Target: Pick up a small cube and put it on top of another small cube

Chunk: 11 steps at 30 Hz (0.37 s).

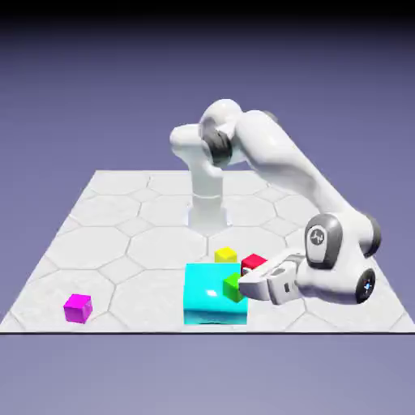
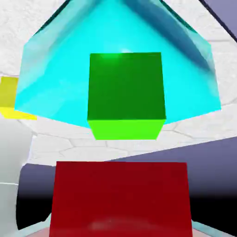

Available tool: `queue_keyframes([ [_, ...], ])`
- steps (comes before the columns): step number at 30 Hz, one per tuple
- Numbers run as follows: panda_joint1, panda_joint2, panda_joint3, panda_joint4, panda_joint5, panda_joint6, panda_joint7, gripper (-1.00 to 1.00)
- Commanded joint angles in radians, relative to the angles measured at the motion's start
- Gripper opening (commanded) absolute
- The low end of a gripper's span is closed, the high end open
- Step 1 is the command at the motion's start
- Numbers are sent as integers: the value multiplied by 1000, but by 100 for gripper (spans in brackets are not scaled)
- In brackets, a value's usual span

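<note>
Holding red cube | gripper clamped | green cube beyond

The big block sat on the table. A small cube lay on top of it, another cube behind it, and one far left.

red cube hides jaws, yellow cube edge-cropped

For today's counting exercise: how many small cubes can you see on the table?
4: magenta cube at the exterior view's left, yellow cube behind the cyan block, green cube and red cube by the hand.
</note>
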Motion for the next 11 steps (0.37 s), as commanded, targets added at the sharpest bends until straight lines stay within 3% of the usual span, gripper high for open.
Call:
queue_keyframes([
  [1, -10, -14, 2, -36, 3, 20, 9, -100],
  [9, -81, -113, 17, -297, 31, 164, 78, -100],
  [10, -81, -113, 17, -298, 31, 164, 78, 100],
  [11, -81, -113, 17, -298, 31, 164, 78, 100],
])
